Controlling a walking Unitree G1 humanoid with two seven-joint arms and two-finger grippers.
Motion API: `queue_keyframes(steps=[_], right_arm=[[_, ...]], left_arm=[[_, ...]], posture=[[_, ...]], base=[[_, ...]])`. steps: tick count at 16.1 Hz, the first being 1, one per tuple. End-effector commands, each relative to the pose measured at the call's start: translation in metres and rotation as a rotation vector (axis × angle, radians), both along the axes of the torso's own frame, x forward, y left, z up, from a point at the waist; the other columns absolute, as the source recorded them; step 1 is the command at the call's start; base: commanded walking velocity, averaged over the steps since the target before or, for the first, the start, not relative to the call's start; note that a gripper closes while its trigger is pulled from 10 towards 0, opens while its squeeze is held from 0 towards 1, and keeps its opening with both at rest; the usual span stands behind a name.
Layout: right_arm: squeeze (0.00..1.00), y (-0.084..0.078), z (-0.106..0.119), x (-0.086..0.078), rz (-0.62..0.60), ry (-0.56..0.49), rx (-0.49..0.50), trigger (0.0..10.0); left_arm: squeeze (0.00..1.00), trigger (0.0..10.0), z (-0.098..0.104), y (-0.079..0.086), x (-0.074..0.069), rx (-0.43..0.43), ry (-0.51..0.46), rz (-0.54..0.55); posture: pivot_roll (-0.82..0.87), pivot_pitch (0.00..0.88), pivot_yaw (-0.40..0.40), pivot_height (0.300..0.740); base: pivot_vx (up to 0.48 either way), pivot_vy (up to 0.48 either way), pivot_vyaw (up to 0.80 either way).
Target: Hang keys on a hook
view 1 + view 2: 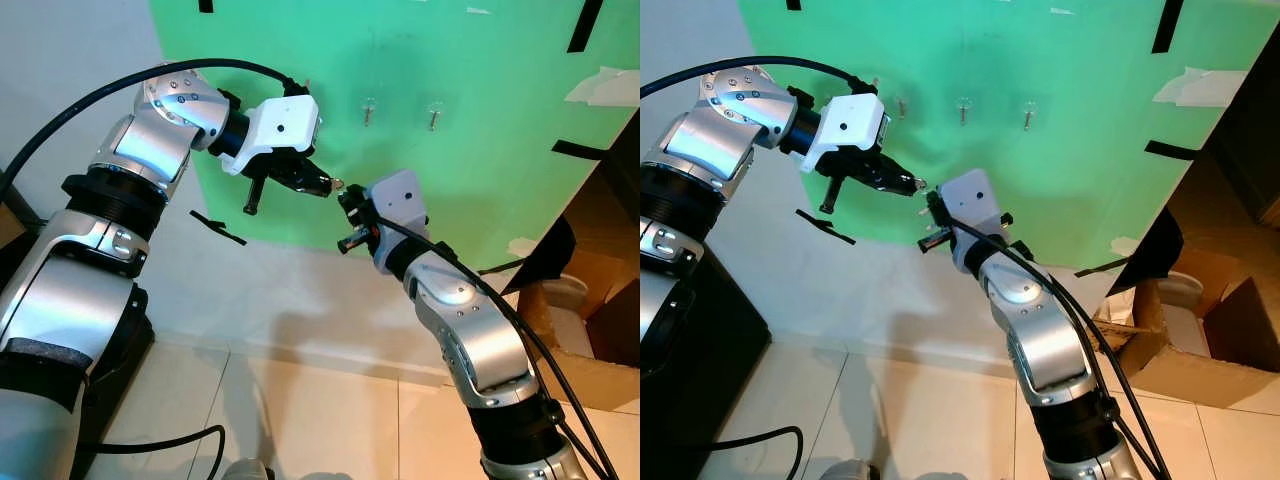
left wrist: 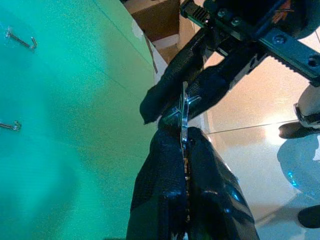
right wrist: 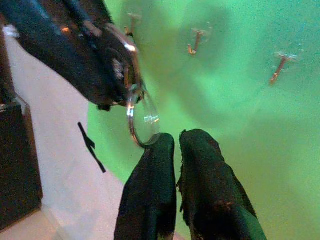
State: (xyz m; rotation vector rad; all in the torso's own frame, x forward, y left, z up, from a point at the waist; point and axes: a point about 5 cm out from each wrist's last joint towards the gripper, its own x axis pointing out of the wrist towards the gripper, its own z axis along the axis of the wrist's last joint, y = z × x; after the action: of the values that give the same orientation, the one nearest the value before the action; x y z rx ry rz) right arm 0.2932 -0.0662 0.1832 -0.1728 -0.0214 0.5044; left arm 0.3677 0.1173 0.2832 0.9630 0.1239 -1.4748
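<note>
Our left gripper [image 1: 325, 185] was squeezed tight on the keys [image 2: 184, 117], and our right gripper [image 3: 176, 142] had its fingers nearly closed right at the shiny key ring [image 3: 141, 116]. The keys were up in the air between our two grippers. They were not yet on any hook [image 1: 368, 112] of the green board [image 1: 480, 120], so hanging was left to do.

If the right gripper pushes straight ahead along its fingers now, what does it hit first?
Most likely the silver key ring, right at the right gripper's shut fingertips and held by the left gripper. Past that is the green wall panel, though depth is hard to judge.
</note>
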Motion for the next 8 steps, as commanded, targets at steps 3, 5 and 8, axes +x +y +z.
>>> queue_keyframes(steps=[3, 5, 8], right_arm=[[1.00, 0.001, 0.006, -0.006, 0.037, -0.028, 0.003, 10.0], [1.00, 0.000, 0.003, -0.012, 0.057, -0.014, -0.019, 10.0], [1.00, -0.001, 0.004, -0.017, 0.066, -0.004, -0.004, 10.0]], left_arm=[[0.00, 10.0, 0.007, -0.001, 0.000, -0.005, -0.026, -0.007], [0.00, 10.0, 0.006, 0.000, 0.000, -0.005, -0.028, -0.003], [0.00, 10.0, 0.006, 0.000, 0.000, -0.004, -0.029, -0.001]], posture=[[-0.04, 0.000, 0.001, 0.740], [-0.04, 0.000, -0.002, 0.740], [-0.04, 0.000, -0.003, 0.740]], base=[[0.000, 0.000, 0.00], [0.000, 0.000, 0.00], [0.000, 0.000, 0.00]])
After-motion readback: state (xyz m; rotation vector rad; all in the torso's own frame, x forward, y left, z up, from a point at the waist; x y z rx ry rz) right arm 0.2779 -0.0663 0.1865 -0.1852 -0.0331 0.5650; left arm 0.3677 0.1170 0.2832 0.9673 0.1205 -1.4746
